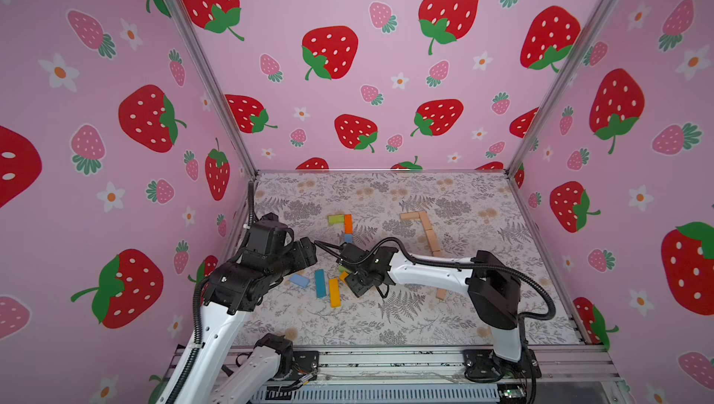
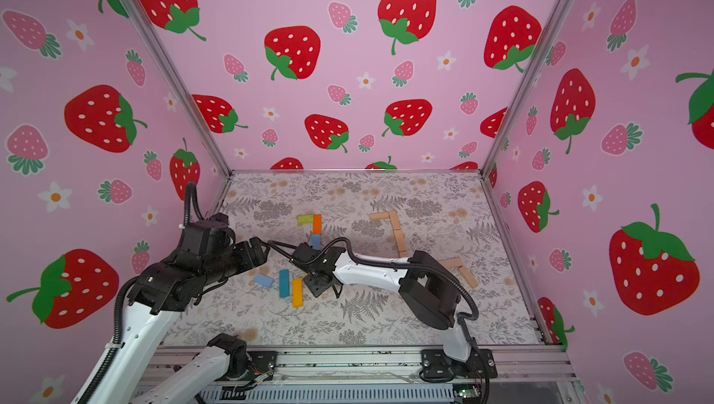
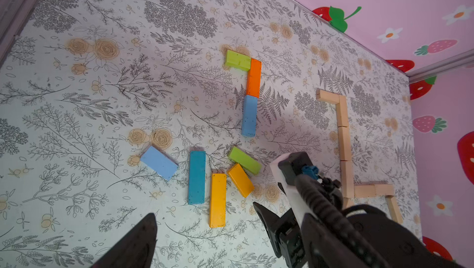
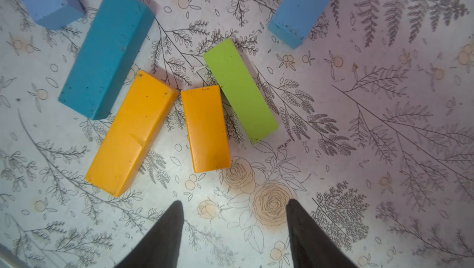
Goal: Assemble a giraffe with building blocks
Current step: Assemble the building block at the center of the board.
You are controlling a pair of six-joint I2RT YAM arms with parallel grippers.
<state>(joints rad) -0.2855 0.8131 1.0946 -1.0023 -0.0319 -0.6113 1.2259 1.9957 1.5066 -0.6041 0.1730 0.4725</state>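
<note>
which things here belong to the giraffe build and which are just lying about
For the job: tan blocks; joined green block, orange block, blue block; loose green block, pale blue block, teal block, long yellow block, short yellow block.
Only backdrop: floral table cover, strawberry walls.

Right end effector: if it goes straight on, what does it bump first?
Probably the short yellow block just ahead of the right end effector, though depth is unclear and it may touch the table first.

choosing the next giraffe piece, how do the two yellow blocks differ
The long yellow block is clearly longer than the short yellow block. The long one lies beside the teal block, the short one beside the green block. Both lie flat, same yellow, unheld.
</note>
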